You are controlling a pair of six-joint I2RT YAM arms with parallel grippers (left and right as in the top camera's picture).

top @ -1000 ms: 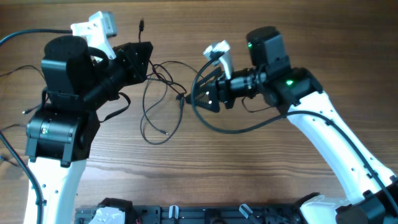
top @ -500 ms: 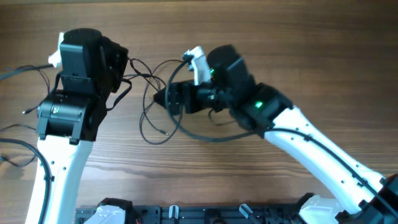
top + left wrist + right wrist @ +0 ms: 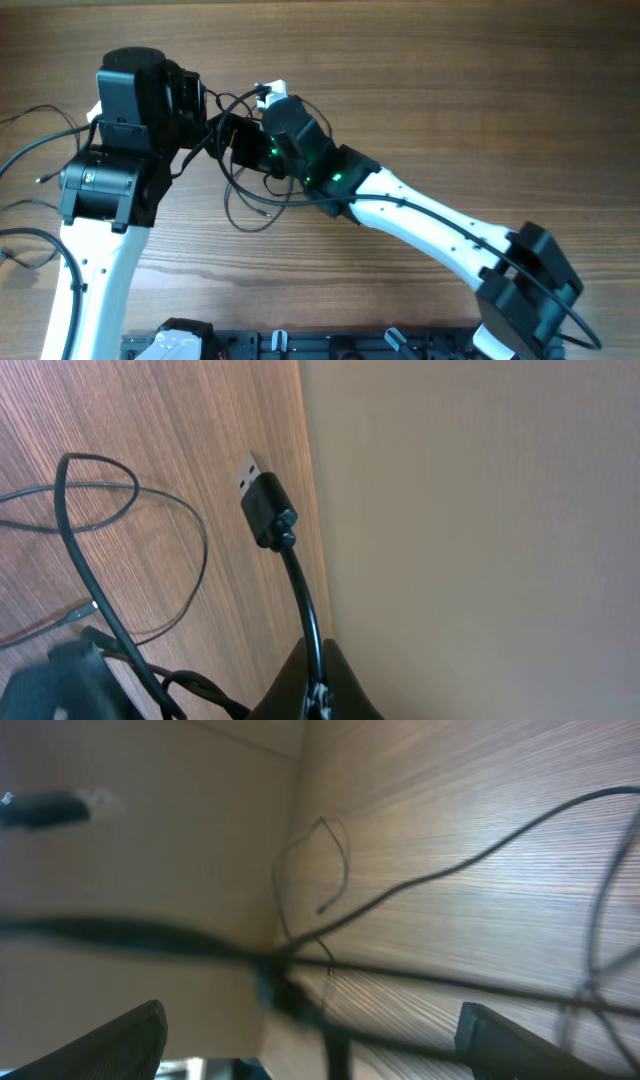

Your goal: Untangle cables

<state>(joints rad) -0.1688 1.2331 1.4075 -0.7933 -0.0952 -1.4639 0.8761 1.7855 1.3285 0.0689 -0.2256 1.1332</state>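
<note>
- While the left arm [image 3: 130, 110] sits much as it did half a second ago, we see the right arm [image 3: 430, 225] stretched further left.
- Its right gripper [image 3: 238, 145] is now close beside the left arm's wrist. A second ago it was well off to the right.
- We see the cables [image 3: 229, 200] as loose thin loops on the table [image 3: 480, 80], below and between the two wrists. The big loop and its free end lie where they lay before.
- Left gripper [image 3: 315, 665]: clamped tight on one cord. The cord rises from between the fingers to a USB plug [image 3: 262, 505], metal tip pointing up-left.
- Thin loops lie on the wood left of that plug in the left wrist view.
- Right gripper [image 3: 308, 1012]: spread wide, with its fingers [image 3: 120, 1040] at the two bottom corners of the wrist view.
- Blurred cords cross ahead of that gripper. We cannot tell if any touches a finger.
- Marks: we note green lights [image 3: 335, 178] glowing on the right arm's housing.
- Edges: in the left wrist view the table edge [image 3: 308, 470] runs just right of the plug, with a plain beige surface [image 3: 480, 510] beyond it.
- The right wrist view shows a different edge, with a small thin loop just inside it.
- Room: the widest stretch of bare wood is at the upper right of the overhead view. The bottom middle has some too.
</note>
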